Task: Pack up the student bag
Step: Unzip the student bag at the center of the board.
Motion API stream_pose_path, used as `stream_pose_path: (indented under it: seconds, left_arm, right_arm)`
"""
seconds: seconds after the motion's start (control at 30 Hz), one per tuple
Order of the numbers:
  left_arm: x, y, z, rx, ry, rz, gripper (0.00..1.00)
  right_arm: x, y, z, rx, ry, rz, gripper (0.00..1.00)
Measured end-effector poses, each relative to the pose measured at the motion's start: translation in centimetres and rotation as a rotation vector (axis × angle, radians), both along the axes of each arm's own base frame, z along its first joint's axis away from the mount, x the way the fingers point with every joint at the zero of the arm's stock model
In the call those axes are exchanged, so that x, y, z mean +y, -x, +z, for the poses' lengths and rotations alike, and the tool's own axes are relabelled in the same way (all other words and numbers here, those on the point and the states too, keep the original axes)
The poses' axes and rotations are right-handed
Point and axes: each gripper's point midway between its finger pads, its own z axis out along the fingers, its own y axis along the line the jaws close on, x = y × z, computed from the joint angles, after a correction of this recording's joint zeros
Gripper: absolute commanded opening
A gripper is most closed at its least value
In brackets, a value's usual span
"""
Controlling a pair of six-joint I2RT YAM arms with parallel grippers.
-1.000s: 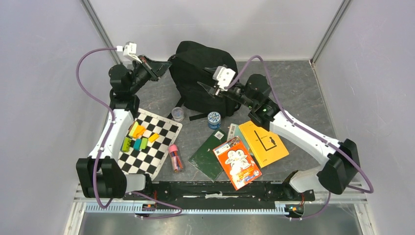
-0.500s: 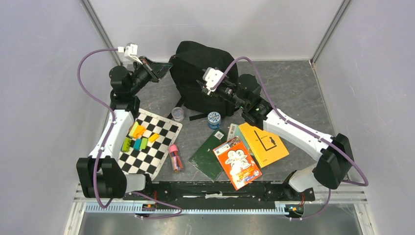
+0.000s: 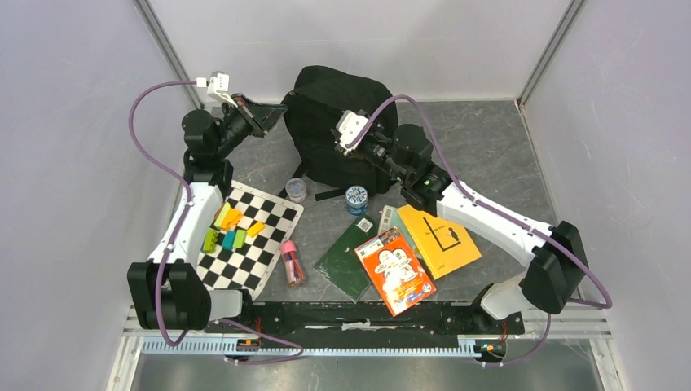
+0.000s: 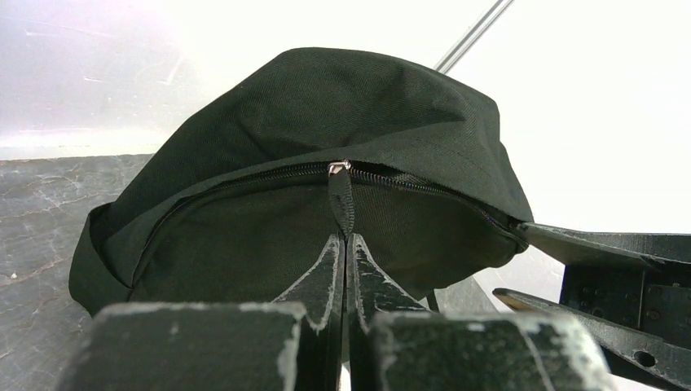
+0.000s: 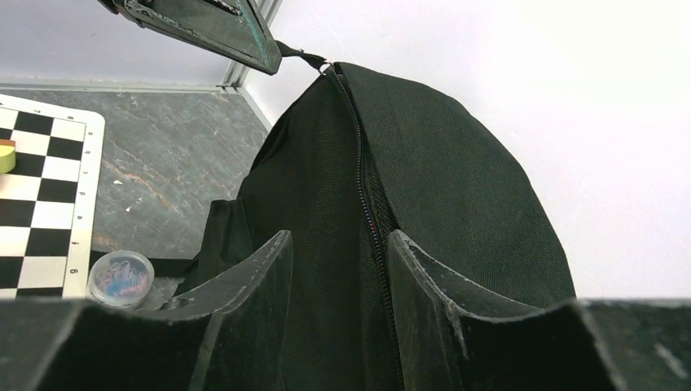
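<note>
Grey table (image 3: 505,147), student bag (image 3: 326,98), chessboard (image 3: 244,265), jar (image 3: 297,190), tin (image 3: 356,199), pink bottle (image 3: 292,262), green book (image 3: 346,261), orange book (image 3: 396,271), yellow book (image 3: 444,240)

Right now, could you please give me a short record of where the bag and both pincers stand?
bag: student bag, behind the loose items, a narrow opening visible along its zipper
left pincer: shut on the zipper pull at the bag's top
right pincer: open, fingers either side of the zipper seam; contact with the fabric unclear
outside the bag: chessboard, yellow book, orange booklet, green notebook, round tin, clear jar
</note>
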Motion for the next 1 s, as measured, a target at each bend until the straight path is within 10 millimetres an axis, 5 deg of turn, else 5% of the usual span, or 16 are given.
stream_pose_path:
  seconds: [0.43,0.53,0.7,1.0]
  left_arm:
    - [0.0,0.0,-0.1,0.002,0.0,0.0,0.02]
    - [0.0,0.0,-0.1,0.002,0.0,0.0,0.02]
    - [0.0,0.0,-0.1,0.002,0.0,0.0,0.02]
    - [2.9,-1.1,-0.7,0.047,0.022,0.098,0.02]
  right_arm:
    - [0.5,-1.3,0.5,-0.022,0.019,-0.033,0.52]
    - [0.8,-1.8,0.2,-0.019,0.031,-0.04,0.4]
    - [0.9,-2.7,0.1,-0.014,0.042,-0.072,0.03]
    - [-0.7,-2.7,0.7,-0.03,0.01,-0.145,0.0]
